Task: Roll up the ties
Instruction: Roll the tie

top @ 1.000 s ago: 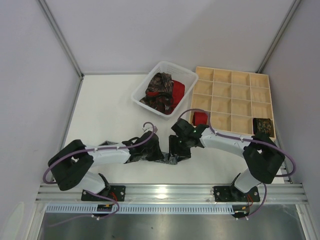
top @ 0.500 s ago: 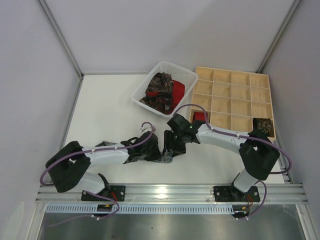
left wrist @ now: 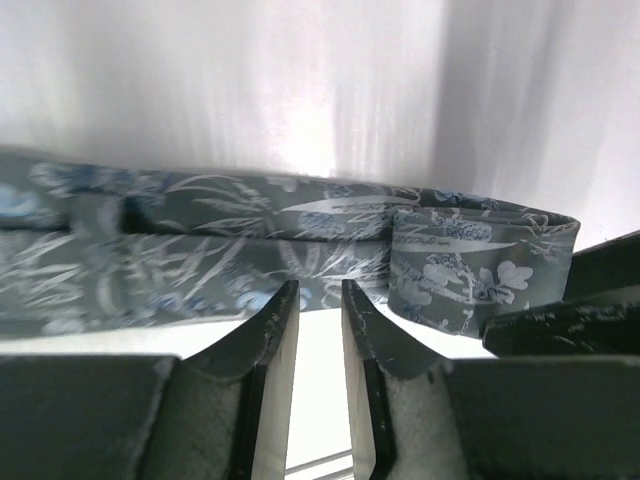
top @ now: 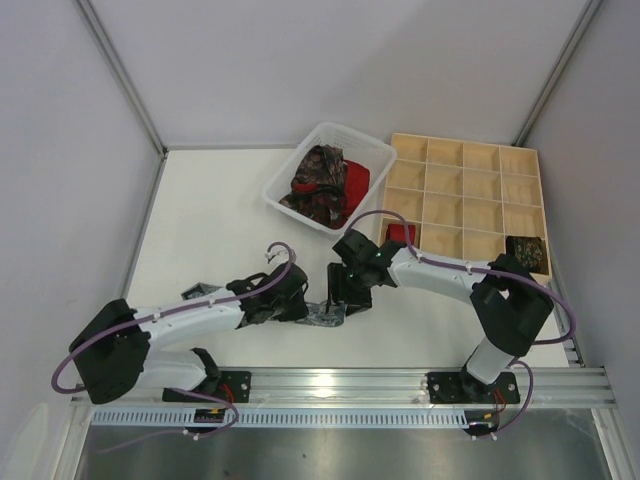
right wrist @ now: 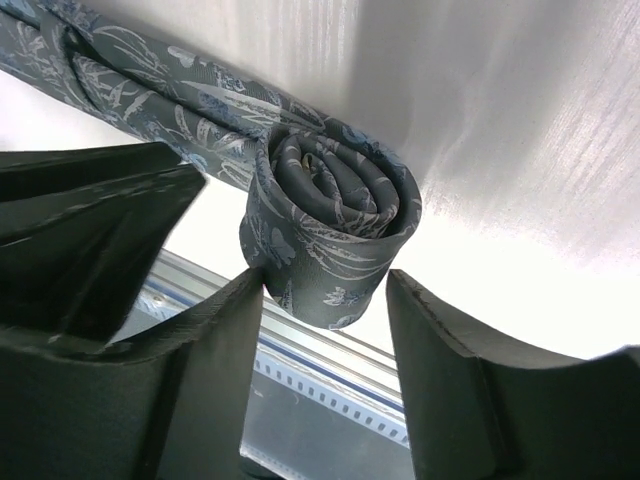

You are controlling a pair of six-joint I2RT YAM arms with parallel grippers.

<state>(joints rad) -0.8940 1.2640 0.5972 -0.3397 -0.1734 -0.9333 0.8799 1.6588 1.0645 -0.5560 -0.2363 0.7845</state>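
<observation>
A grey patterned tie lies near the table's front, with one end wound into a tight roll (right wrist: 330, 235); in the top view the roll (top: 328, 316) sits between my two grippers. My right gripper (right wrist: 325, 285) stands open around the roll: its left finger (right wrist: 205, 340) touches the fabric, and its right finger (right wrist: 450, 340) is clear of it. My left gripper (left wrist: 318, 295) is open a narrow gap with nothing in it, its tips over the near edge of the flat strip of the tie (left wrist: 200, 240). The roll (left wrist: 470, 262) lies to that gripper's right. From above, the left gripper (top: 306, 308) and right gripper (top: 341, 303) nearly meet.
A white basket (top: 288, 172) at the back holds loose maroon paisley and red ties. The wooden grid tray (top: 465, 205) at the right holds a red roll (top: 400, 233) and a dark roll (top: 525, 252). The metal rail (top: 340, 380) runs along the front edge.
My left gripper has opened, let go of the grey tie and drawn back to the left. The right gripper has shifted slightly left and stays around the roll.
</observation>
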